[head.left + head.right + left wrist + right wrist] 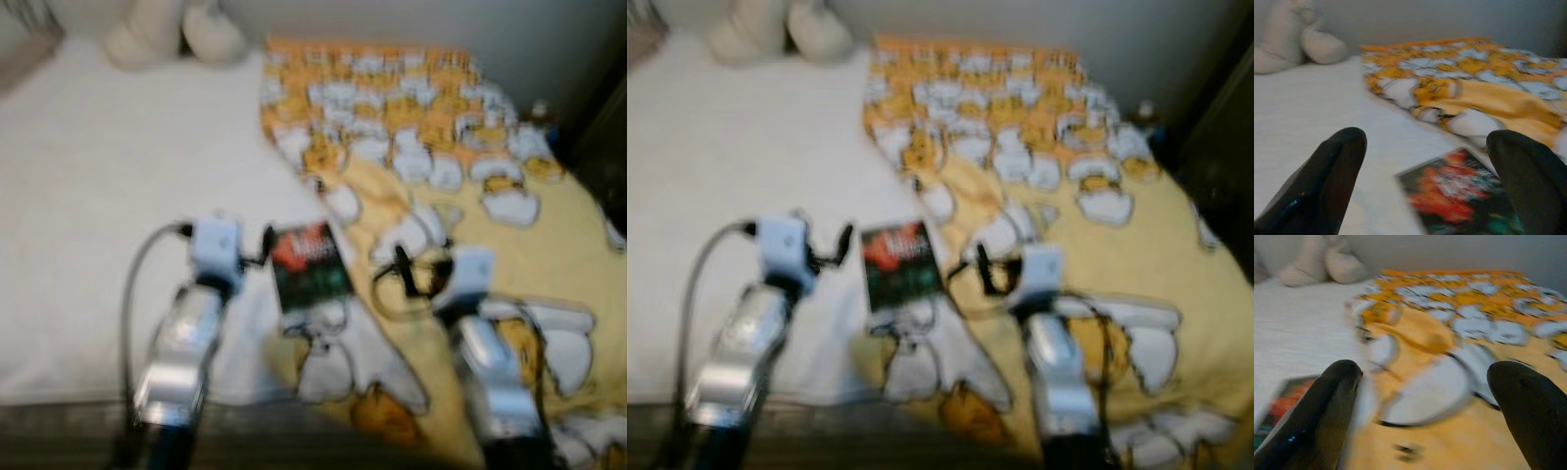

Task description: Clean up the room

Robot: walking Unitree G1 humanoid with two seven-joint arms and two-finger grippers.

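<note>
Here, 1 book (310, 266), dark cover with red-orange print, lies flat on the bed (88, 196), at the edge where the white sheet meets the blanket (509, 245), its lower end touching the blanket's edge. Views blurred; cover text unreadable.

Left gripper (1430, 181): just beside the book on the sheet side, well above the bed, jaws released and spread wide, nothing between them; the book's near corner lies between the 2 fingers (1327, 176) in the left wrist view.

Right gripper (1425, 416): on the book's other side, above the blanket, jaws released, grasping nothing.

Blanket: yellow-orange with white cartoon shapes, rumpled, covering the right part of the bed.

1 cream plush toy (176, 34): at the bed's far end by the wall, well apart from the book.
</note>
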